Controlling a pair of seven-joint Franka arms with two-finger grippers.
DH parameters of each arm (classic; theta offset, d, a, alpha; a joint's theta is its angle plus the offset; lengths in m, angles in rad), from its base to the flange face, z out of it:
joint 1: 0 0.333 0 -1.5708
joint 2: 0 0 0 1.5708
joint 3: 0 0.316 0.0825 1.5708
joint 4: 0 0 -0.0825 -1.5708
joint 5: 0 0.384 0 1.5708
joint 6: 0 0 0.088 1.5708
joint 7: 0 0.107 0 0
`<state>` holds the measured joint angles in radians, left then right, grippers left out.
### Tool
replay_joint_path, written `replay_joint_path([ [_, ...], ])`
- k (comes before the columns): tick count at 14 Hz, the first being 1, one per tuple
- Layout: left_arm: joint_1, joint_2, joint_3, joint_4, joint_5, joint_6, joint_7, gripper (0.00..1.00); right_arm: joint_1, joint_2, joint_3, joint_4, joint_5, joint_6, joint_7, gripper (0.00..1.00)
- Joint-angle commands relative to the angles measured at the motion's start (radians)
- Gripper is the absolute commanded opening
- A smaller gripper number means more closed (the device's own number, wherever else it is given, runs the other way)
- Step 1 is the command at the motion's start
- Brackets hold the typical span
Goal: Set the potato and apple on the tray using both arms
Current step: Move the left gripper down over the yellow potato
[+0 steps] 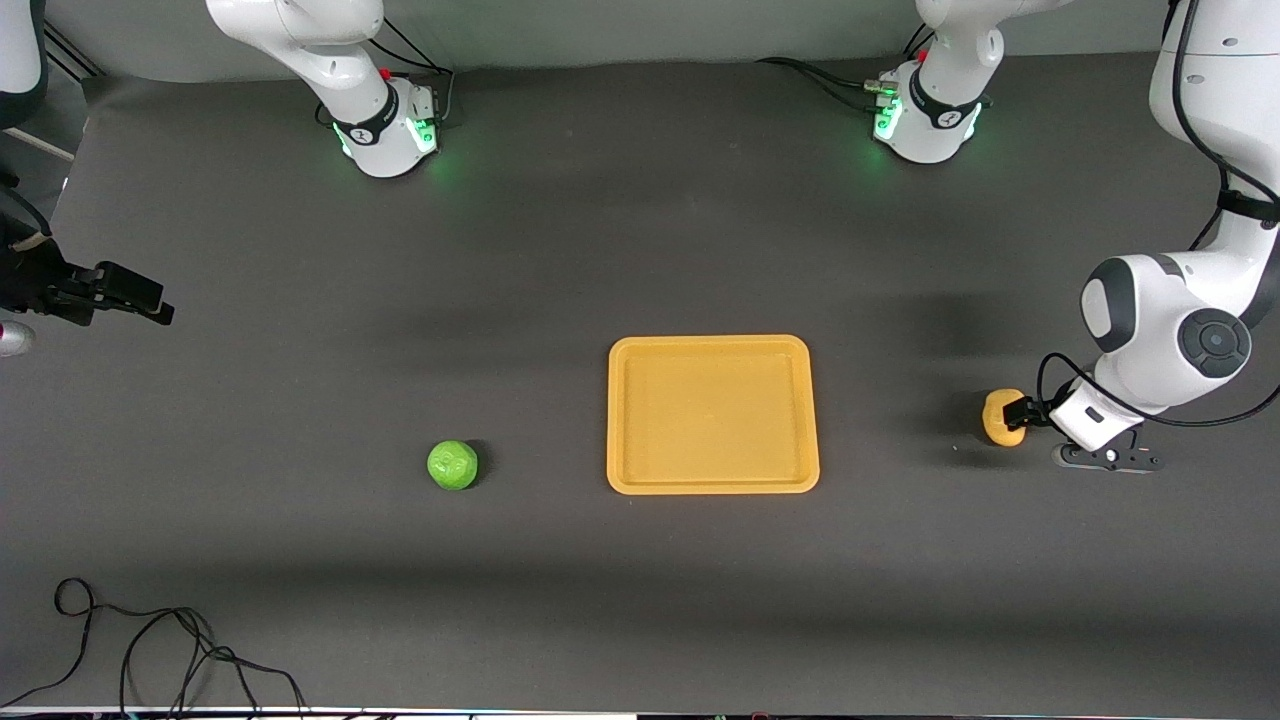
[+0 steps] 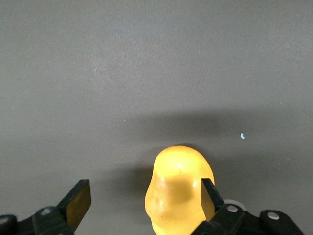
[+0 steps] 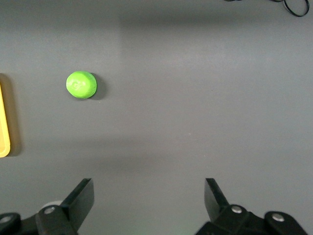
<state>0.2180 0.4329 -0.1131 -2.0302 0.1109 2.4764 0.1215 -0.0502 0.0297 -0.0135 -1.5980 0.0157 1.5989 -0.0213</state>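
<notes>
Yellow potato (image 2: 178, 188) sits below the wide-open fingers of the left end effector (image 2: 142, 198), not gripped yet, so lowering comes next. Right end effector (image 3: 149, 196), open and empty, hovers well away from apple (image 1: 453, 465); tray (image 1: 712, 482) lies bare between both fruits.

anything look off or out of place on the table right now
Nothing stands out. The flat orange-yellow plastic tray lies square and holds nothing, the round green toy apple sits whole toward the right arm's end, and the lumpy yellow toy potato sits below the open left claw's fingers, off centre under one.
</notes>
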Motion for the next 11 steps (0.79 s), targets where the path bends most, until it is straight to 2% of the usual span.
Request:
replay_joint_path([
  [1, 0.009, -0.020, -0.007, -0.041, 0.000, 0.019, -0.008, 1.00, 0.000, -0.004, 0.000, 0.000, -0.008, -0.010, -0.022, 1.00],
  [9, -0.003, 0.016, -0.013, -0.038, -0.011, 0.025, -0.042, 1.00, -0.002, -0.007, -0.002, -0.002, -0.011, -0.010, -0.034, 1.00],
  [11, -0.005, 0.030, -0.013, -0.038, -0.072, 0.022, -0.048, 0.99, -0.003, -0.007, -0.002, -0.002, -0.011, -0.010, -0.038, 1.00],
])
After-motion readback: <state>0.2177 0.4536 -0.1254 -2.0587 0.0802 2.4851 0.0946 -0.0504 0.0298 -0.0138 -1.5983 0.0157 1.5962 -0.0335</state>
